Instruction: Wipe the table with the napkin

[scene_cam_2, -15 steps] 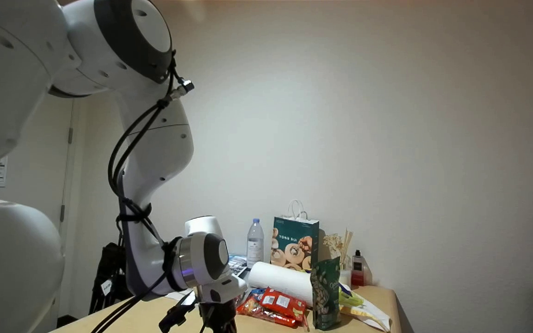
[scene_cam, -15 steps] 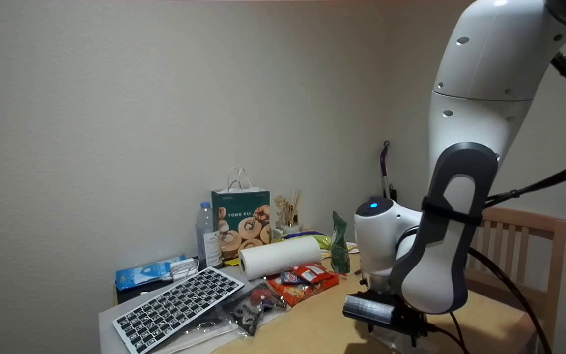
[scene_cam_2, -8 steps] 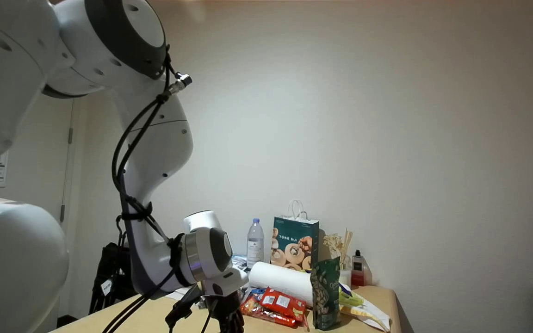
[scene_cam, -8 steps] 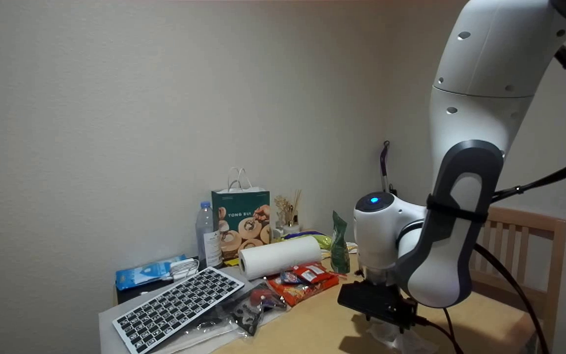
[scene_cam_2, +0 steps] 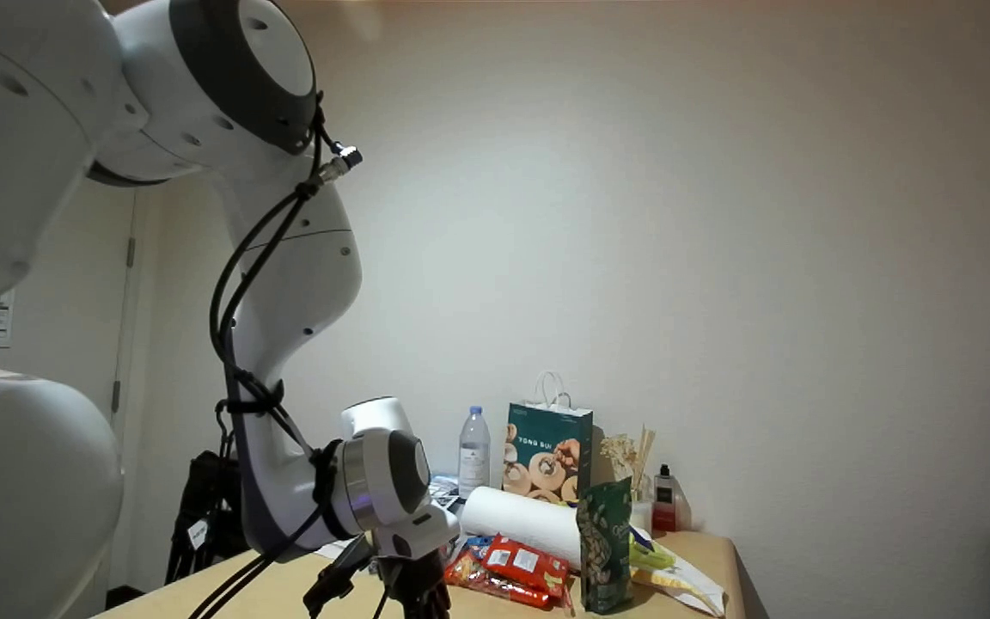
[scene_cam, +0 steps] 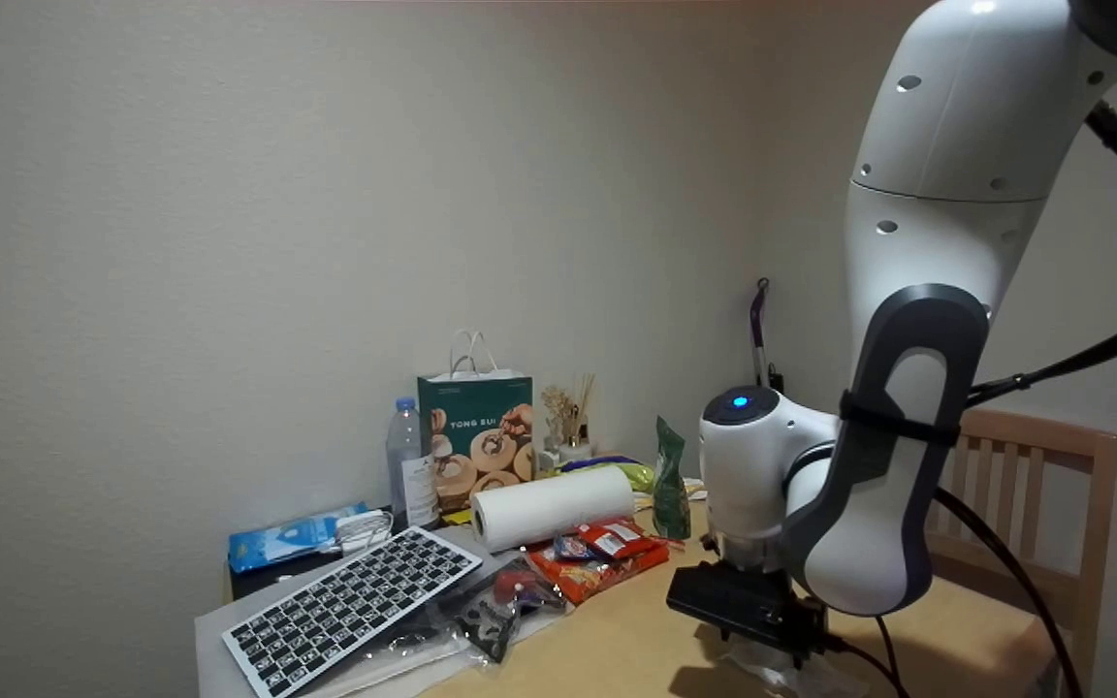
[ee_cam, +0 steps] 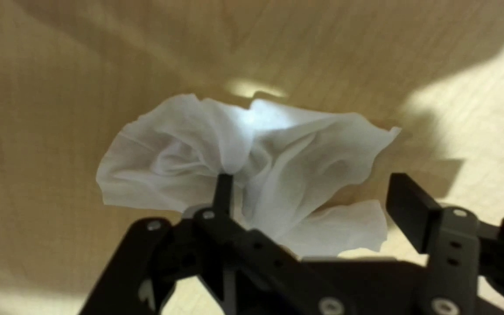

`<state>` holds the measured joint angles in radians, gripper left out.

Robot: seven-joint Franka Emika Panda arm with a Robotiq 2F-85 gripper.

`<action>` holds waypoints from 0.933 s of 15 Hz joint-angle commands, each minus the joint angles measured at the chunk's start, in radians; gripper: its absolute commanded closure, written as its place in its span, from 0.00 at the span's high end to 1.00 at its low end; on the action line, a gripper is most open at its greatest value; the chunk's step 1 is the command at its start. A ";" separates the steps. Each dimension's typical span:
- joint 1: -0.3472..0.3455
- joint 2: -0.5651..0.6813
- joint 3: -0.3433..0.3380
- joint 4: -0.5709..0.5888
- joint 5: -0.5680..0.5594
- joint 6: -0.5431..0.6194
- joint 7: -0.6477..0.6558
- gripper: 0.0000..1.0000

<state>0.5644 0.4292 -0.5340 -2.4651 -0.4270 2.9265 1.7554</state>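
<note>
The fingers (ee_cam: pixel 413 213) stand spread — one over the crumpled napkin (ee_cam: pixel 278 175) on the table (ee_cam: pixel 37 144), one beside it.

White arm (scene_cam: pixel 937 237) bent, wrist (scene_cam: pixel 743 475) low, jaws downward, 2 black fingers (ee_cam: pixel 409 210) wide apart

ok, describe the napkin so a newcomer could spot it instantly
Find the light tan wooden table, then look beneath the robot's parted black jaws. The napkin lies there, a crumpled white tissue in loose folds. Unlike the white paper towel roll, a neat cylinder, it is thin and irregular.
</note>
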 commanded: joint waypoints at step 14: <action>-0.060 0.014 0.034 0.006 0.047 0.026 -0.029 0.73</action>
<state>0.5588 0.4311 -0.5580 -2.4660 -0.4242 2.9434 1.7595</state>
